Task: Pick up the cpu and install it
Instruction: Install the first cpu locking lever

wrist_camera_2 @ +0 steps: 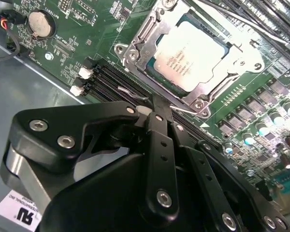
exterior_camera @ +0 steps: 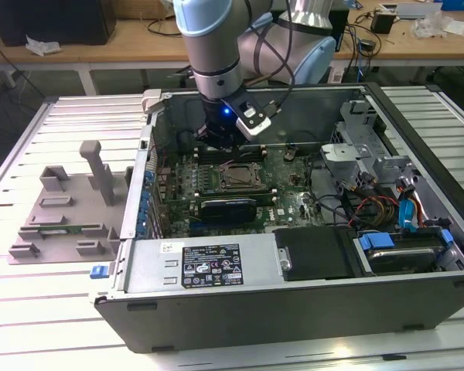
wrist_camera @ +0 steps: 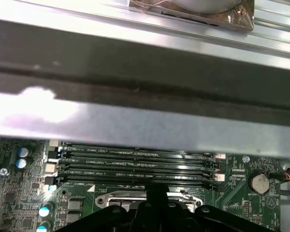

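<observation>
Sitting in the socket (wrist_camera_2: 183, 58), the cpu (wrist_camera_2: 191, 53) is looking installed; the gripper (wrist_camera_2: 154, 104) above is closed, gripping nothing.

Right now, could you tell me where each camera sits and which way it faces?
Exterior view: off the arm, looking down into the open computer case; the arm shows.
Second wrist view: on the wrist, facing the cpu in its socket past the claw.
First wrist view: on the wrist, facing the memory slots.
Both wrist views share the coin battery.
</observation>
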Action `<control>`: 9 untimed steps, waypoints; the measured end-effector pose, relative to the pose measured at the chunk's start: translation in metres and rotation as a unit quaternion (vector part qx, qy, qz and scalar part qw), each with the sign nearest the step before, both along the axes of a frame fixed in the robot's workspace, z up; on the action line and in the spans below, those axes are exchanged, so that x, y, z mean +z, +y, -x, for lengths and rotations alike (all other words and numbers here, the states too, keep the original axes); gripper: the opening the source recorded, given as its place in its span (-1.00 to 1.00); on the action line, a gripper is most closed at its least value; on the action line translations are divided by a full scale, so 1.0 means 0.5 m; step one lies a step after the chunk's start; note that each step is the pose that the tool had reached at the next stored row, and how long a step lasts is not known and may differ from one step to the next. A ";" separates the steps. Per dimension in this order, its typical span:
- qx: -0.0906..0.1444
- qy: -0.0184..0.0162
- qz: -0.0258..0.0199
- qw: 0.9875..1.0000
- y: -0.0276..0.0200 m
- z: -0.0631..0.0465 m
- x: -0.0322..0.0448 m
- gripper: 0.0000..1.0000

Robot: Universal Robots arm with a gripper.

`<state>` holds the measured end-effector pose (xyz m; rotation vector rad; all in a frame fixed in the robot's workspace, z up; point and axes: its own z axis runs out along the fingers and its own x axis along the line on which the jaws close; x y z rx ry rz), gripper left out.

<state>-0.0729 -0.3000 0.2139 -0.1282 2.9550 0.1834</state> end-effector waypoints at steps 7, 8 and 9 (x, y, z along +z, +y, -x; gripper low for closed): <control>-0.032 0.000 0.000 0.999 0.0079 -0.008 -0.011 -0.79; -0.034 0.000 0.000 0.999 0.0096 -0.009 -0.012 -0.79; -0.037 0.000 0.000 0.999 0.0115 -0.009 -0.014 -0.79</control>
